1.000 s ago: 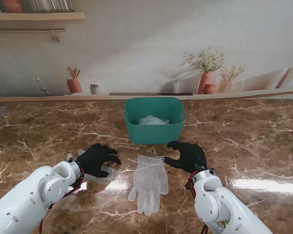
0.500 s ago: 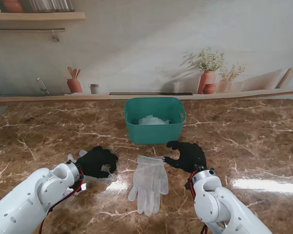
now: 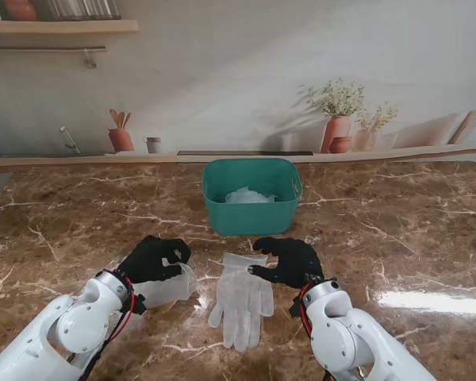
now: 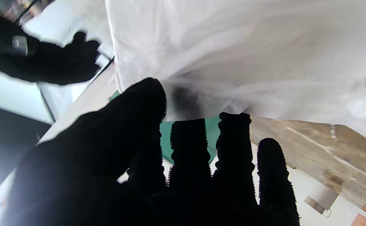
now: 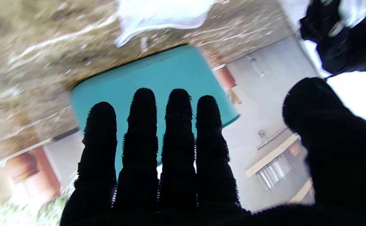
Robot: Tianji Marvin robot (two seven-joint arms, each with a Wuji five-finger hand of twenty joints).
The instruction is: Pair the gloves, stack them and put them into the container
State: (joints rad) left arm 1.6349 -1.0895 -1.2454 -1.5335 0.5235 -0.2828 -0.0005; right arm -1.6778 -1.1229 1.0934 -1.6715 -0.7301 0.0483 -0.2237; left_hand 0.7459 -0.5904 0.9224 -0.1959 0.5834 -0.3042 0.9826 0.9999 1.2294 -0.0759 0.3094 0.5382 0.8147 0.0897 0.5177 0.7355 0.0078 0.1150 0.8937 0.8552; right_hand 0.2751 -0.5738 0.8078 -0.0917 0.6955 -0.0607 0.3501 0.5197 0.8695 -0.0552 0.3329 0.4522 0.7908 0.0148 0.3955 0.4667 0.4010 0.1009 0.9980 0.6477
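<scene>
Gripping a glove (image 3: 168, 287), the left robot hand (image 3: 152, 259); right robot hand (image 3: 284, 260) spread empty over the flat glove (image 3: 242, 295).

right hand (image 5: 176, 163) fingers spread | teal container (image 5: 157, 81) beyond

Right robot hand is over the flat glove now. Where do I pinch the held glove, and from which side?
Pinch the glove in the left hand at its free cuff edge. The other glove lies flat, fingers pointing toward me, and the right robot hand is already above its cuff, so go left to the held glove.
</scene>
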